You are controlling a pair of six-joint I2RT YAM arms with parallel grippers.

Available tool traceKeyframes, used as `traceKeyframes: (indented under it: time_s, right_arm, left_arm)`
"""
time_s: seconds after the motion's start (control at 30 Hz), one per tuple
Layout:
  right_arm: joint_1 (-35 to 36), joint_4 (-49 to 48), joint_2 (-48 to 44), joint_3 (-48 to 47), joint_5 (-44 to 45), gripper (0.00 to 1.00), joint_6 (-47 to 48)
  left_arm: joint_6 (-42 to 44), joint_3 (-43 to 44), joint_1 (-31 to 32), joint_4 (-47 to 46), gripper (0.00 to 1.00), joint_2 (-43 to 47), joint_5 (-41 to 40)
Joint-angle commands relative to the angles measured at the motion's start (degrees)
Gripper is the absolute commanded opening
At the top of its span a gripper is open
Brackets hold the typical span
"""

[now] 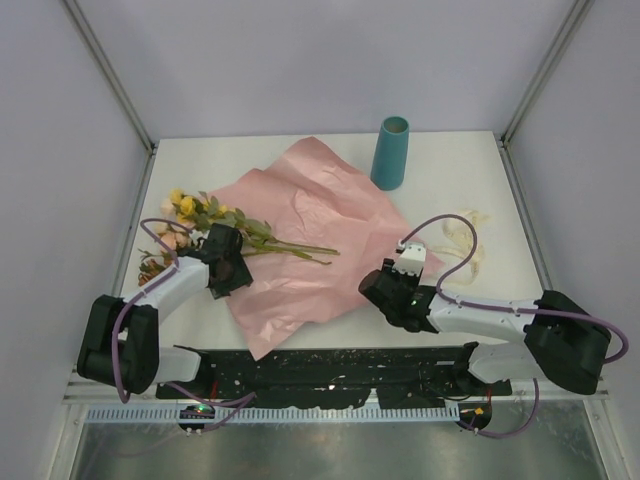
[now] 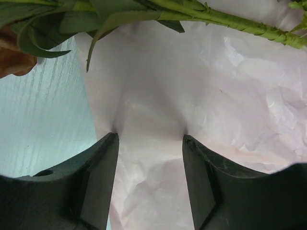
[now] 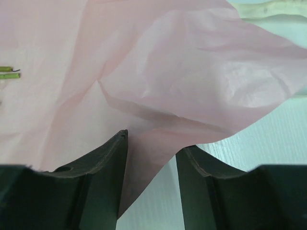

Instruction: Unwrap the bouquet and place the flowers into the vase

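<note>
Paper (image 1: 300, 220), pink and crumpled, lies spread open across the white table (image 1: 450, 190) in the top view, and the flowers (image 1: 215, 222) rest flat on its left part, blooms over the left edge and green stems (image 1: 300, 248) pointing right toward the middle of the sheet. The teal vase (image 1: 391, 153) stands upright at the far side, just beside the sheet's far corner, with nothing in it. A cream ribbon (image 1: 462, 235) lies loose on the table to the right of the sheet. The left gripper (image 1: 230, 262) sits low at the near side of the flowers, and the right gripper (image 1: 378, 288) is at the sheet's right edge. From the left wrist, the left gripper (image 2: 149, 139) has its jaws spread, released, with only paper (image 2: 216, 96) showing in the gap; the stems (image 2: 230, 21) cross just ahead of it, leaves hang to the left, and bare table (image 2: 43, 120) shows on that side. From the right wrist, the right gripper (image 3: 151, 143) also stands parted; a raised fold of paper (image 3: 168, 72) runs down into the gap, unclamped. Two cut stem ends (image 3: 9, 73) show far left, and the ribbon (image 3: 268, 9) top right.
</note>
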State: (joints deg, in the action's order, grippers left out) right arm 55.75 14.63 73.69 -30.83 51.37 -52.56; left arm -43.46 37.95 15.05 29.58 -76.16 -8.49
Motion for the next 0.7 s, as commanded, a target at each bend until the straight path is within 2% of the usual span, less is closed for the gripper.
traceKeyframes:
  time_s: [0.0,0.13,0.27,0.33,0.37,0.43,0.53,0.6,0.67]
  right_arm:
    - [-0.2,0.9,-5.3,1.9,-0.6,0.52,-6.6]
    - [-0.2,2.3,-10.6,1.5,-1.5,0.56,-4.1]
    - [-0.2,3.3,-17.8,-0.5,-2.9,0.59,2.6]
    - [-0.2,1.7,-21.5,-1.2,-5.2,0.59,6.7]
    - [-0.2,-2.1,-23.1,-1.1,-8.8,0.59,12.1]
    - [-0.2,-4.9,-23.9,-2.0,-13.6,0.57,17.1]
    - [-0.6,-2.3,-22.9,-4.7,-10.3,0.57,19.4]
    - [-4.1,-1.5,-22.1,-6.5,-9.7,0.58,21.9]
    - [-11.3,-0.8,-22.5,-7.8,-12.8,0.60,22.8]
  left_arm:
    - [-0.3,1.2,0.1,0.6,0.59,2.2,-1.8]
    - [0.5,2.2,0.1,1.4,0.60,2.9,-2.8]
    - [0.9,3.4,-0.5,1.6,0.60,1.5,-3.0]
    - [0.8,4.0,-0.5,1.6,0.60,0.6,-1.7]
    - [0.6,4.1,-0.5,1.5,0.60,0.7,-1.2]
    - [0.1,4.1,-0.5,1.1,0.59,1.5,-0.5]
    - [0.6,5.3,-0.5,1.1,0.59,3.8,0.4]
    - [1.5,5.8,-0.1,-0.2,0.59,5.1,2.6]
    - [2.1,6.9,0.2,-0.4,0.59,5.1,5.6]
